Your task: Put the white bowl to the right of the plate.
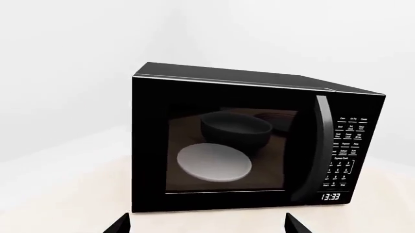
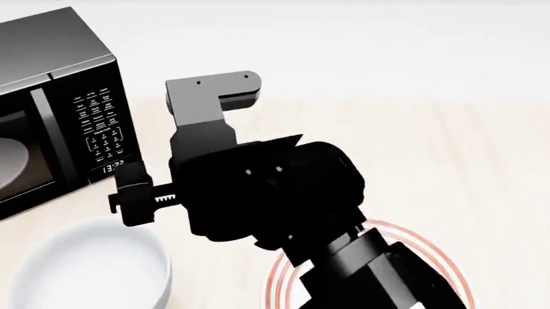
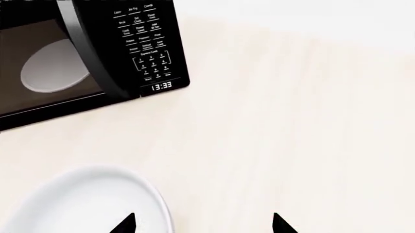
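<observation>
A black microwave (image 2: 51, 109) stands at the desk's (image 2: 429, 141) far left, door shut, clock reading 13:33. From my head, my right arm covers most of the plate (image 2: 429, 264); only its red rings and parts of its white surface show. The white bowl (image 2: 86, 270) sits on the desk left of the plate, in front of the microwave. My right fingers (image 3: 202, 224) are spread open, empty, one tip over the bowl's rim. My left fingers (image 1: 207, 224) are open too, facing the microwave door, where a grey dish (image 1: 214, 162) shows behind the glass.

head looks steeply down; left wrist camera faces the microwave (image 1: 256, 141), right the desk and bowl.
</observation>
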Available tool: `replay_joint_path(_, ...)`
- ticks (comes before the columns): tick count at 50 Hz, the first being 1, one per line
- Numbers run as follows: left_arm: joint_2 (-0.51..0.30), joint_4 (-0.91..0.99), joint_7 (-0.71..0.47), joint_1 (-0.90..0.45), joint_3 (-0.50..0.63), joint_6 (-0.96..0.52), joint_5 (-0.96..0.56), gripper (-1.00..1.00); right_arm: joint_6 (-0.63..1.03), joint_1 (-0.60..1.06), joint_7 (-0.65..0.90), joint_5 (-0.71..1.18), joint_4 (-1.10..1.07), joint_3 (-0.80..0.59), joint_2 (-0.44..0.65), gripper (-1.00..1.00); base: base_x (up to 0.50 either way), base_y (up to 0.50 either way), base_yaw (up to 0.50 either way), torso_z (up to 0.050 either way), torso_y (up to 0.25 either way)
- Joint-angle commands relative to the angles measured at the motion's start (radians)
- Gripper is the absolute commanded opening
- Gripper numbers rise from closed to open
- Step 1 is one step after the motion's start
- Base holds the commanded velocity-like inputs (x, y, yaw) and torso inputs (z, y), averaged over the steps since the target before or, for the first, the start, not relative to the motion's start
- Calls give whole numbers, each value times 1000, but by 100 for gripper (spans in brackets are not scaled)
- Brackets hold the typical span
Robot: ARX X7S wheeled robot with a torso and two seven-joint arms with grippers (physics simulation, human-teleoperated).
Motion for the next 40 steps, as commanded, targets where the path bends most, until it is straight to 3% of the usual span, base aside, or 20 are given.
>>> replay_joint_path(1, -5, 10, -7, 6, -8, 0, -9, 100, -228, 115, 20, 299, 190, -388, -2, 100, 0, 0, 0, 0, 0)
replay_joint_path(7, -7, 12, -7, 8, -7, 2, -13, 100, -367, 175, 7, 523, 211, -671, -2, 100, 0, 0, 0, 0, 0)
replay_joint_path(13, -8, 14, -9, 13, -11, 5, -18, 100, -437, 195, -13, 651, 201, -829, -2, 100, 0, 0, 0, 0, 0)
replay_joint_path(40, -14, 28, -13, 25, 2, 12, -25, 100, -406, 130, -100, 743, 237, -862, -2, 100, 0, 0, 0, 0, 0)
